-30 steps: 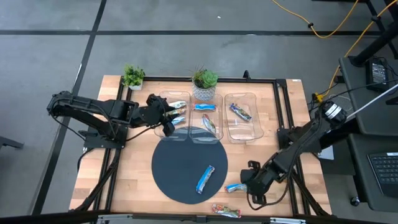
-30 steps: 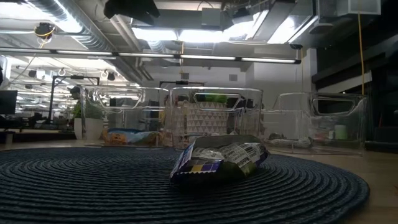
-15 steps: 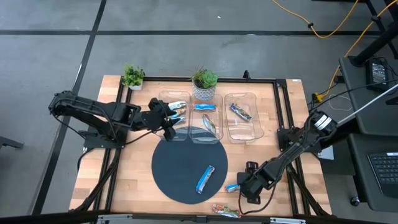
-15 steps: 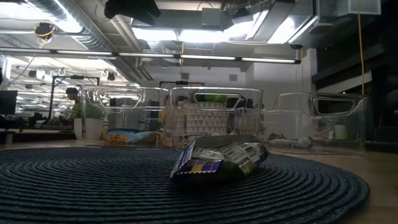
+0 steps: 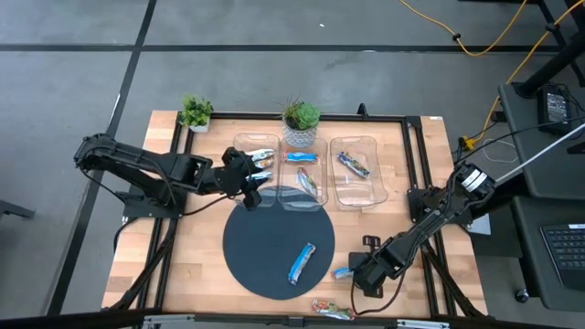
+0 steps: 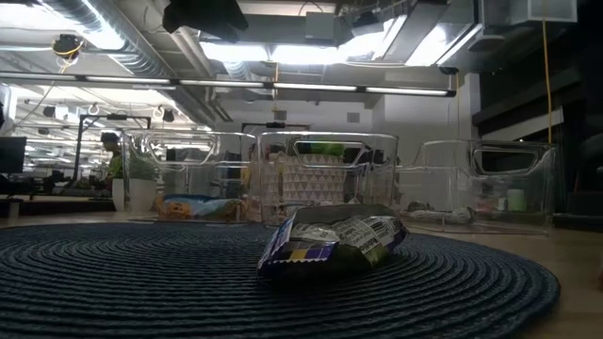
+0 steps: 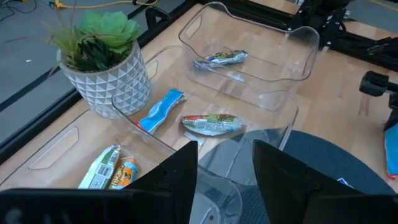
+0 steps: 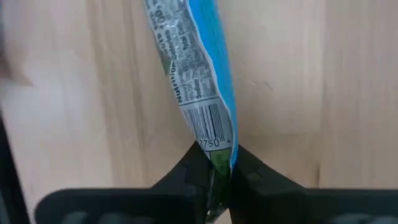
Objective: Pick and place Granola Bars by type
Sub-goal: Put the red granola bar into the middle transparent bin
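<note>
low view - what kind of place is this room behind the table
Probably a robotics lab or open workshop: exposed ceiling ducts, long strip lights, and further workstations beyond the clear bins on the table.

Grey floor (image 5: pixel 73 82) surrounds the table; ceiling lights (image 6: pixel 283 52) glow overhead.

The left arm is stretched in from the left side of the desk, its gripper (image 5: pixel 249 183) held at the far-left part with the fingers (image 7: pixel 177 171) parted by a clear gap. The right arm is folded low at the near-right side (elbow out to the right), and its gripper (image 5: pixel 358 271) is brought down with fingers (image 8: pixel 196 168) pinched on a blue-wrapped bar (image 8: pixel 199 93).
</note>
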